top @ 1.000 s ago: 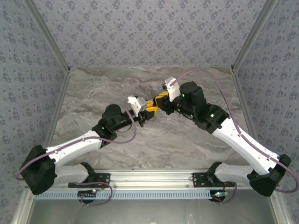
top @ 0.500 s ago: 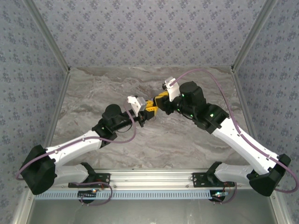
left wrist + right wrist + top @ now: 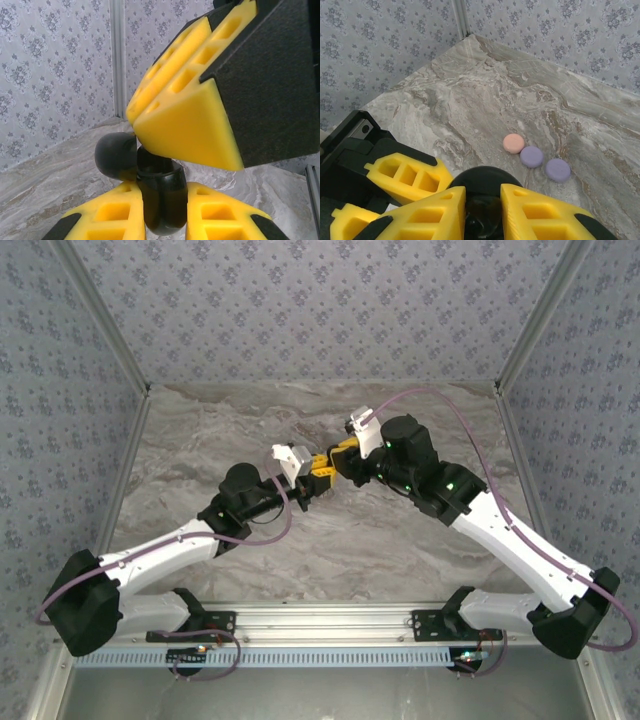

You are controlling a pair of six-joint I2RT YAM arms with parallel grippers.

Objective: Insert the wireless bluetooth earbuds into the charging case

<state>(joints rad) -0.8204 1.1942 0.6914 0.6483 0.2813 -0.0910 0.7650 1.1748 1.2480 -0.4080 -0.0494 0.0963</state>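
L tool (image 3: 165,215) is shut tight on the black case (image 3: 157,175), holding it over the worktop (image 3: 485,85) so it won't wobble. R tool (image 3: 481,195), nearly shut, pokes at its top. Can't tell if an earbud's btwn the tips.

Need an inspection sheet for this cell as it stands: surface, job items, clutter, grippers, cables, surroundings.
Surface: grey marbled table, bare areas look clean.
Job's things: glossy black case held off the table by the left gripper; pink puck, lilac puck and another lilac puck, likely closed cases, lie in a close row on the table.
Clutter: nothing seen.
Grippers: left gripper shut on the black case; right gripper part open around it from the opposite side.
Cables: left cable and right cable, lilac, loop slack off the arms, away from the fingertips.
Surroundings: patterned walls on three sides, metal posts, rail at the near edge.
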